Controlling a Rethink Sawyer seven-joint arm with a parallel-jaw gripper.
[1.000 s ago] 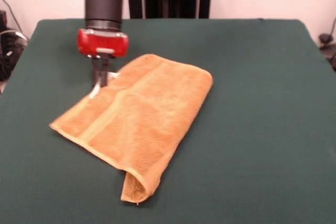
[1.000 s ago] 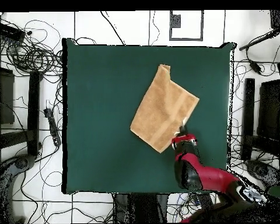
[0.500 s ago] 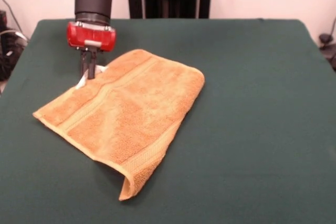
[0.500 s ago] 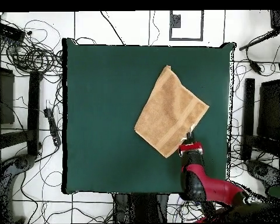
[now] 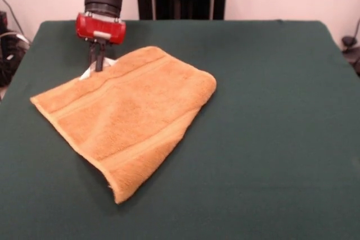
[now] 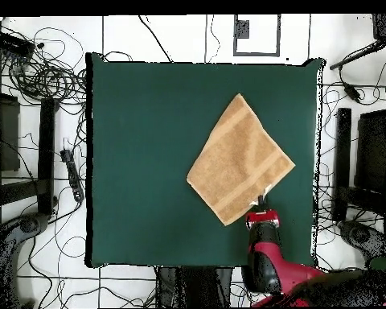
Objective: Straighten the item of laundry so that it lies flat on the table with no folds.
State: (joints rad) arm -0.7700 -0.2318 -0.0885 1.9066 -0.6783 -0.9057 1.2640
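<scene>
Green table (image 5: 270, 111), overhead-only floor cables (image 6: 43, 76), pincer (image 5: 98, 63) pinching towel (image 5: 126, 113) edge

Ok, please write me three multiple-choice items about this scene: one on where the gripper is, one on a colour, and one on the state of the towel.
1. Where does the gripper stand against the hand towel?
A. at the towel's edge, by the white tag
B. over the towel's middle
C. far off, at a bare table corner

2. What colour is the table cover?
A. grey
B. dark green
C. white

3. How does the towel lie?
A. rolled into a tube
B. hanging over the table's edge
C. spread out on the table, turned askew to its sides

Answers:
1 A: in the front view the gripper tips come down at the towel's edge, right beside the tag.
2 B: both views show dark green cloth around the towel.
3 C: the overhead view shows it as a spread shape, corners pointing toward the table's sides.
</scene>
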